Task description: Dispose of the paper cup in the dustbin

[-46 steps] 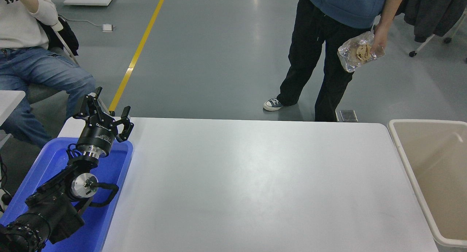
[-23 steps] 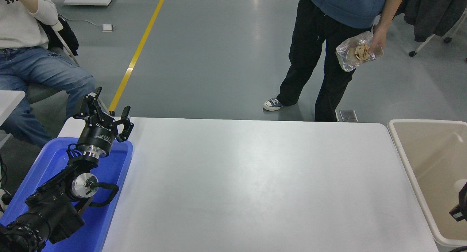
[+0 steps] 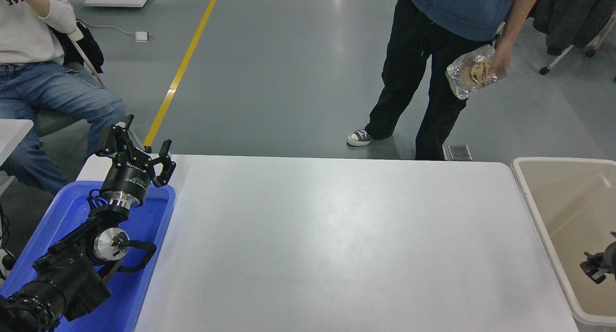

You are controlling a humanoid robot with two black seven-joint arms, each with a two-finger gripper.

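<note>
The paper cup is not in view anywhere on the table or in the bin. The dustbin [image 3: 539, 211], a large beige bin with a thick pale rim, stands off the table's right end. The tip of my right gripper [image 3: 596, 265] pokes in from the right edge, over the inside of the dustbin; too little of it shows to tell its state. My left gripper [image 3: 144, 140] is parked at the lower left, open and empty, above the far end of the blue tray.
A blue tray [image 3: 159, 226] lies at the table's left end under my left arm. A person stands beyond the far edge holding a clear bag [image 3: 474, 71]. Another person [image 3: 43, 86] sits at the far left. The white table [image 3: 337, 240] spans the middle.
My right gripper was out of view earlier and has come in at the right edge over the dustbin. The standing person's bag shifted slightly. My left arm has not moved.
</note>
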